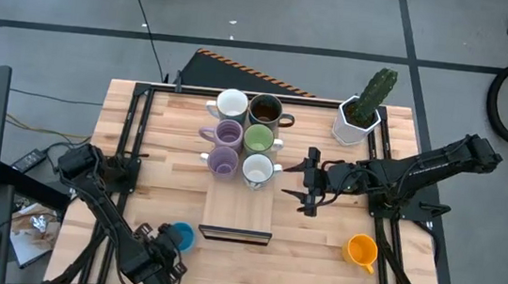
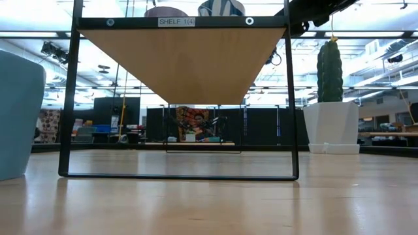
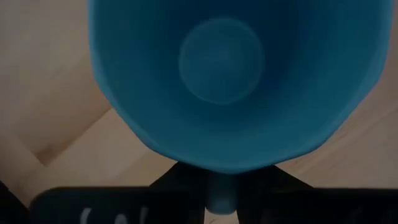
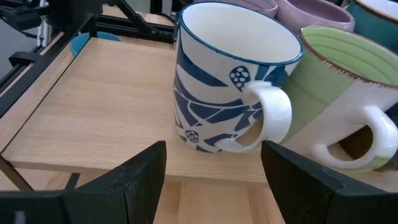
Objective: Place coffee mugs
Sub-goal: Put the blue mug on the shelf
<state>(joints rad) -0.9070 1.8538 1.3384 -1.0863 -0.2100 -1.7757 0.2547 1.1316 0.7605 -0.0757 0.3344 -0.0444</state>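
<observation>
At table's near-left corner, left end effector (image 1: 170,247) clamped on blue mug (image 1: 182,236) handle; right end effector (image 1: 308,180) wide, empty.

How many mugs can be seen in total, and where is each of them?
8. Six stand in two columns on the shelf: white, purple, purple; brown, green, white. Blue is at the left gripper; orange is near the table's right edge.

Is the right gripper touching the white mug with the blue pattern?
Apart. The right wrist view shows the right gripper open, with shelf wood visible between its fingers and the mug.
</observation>
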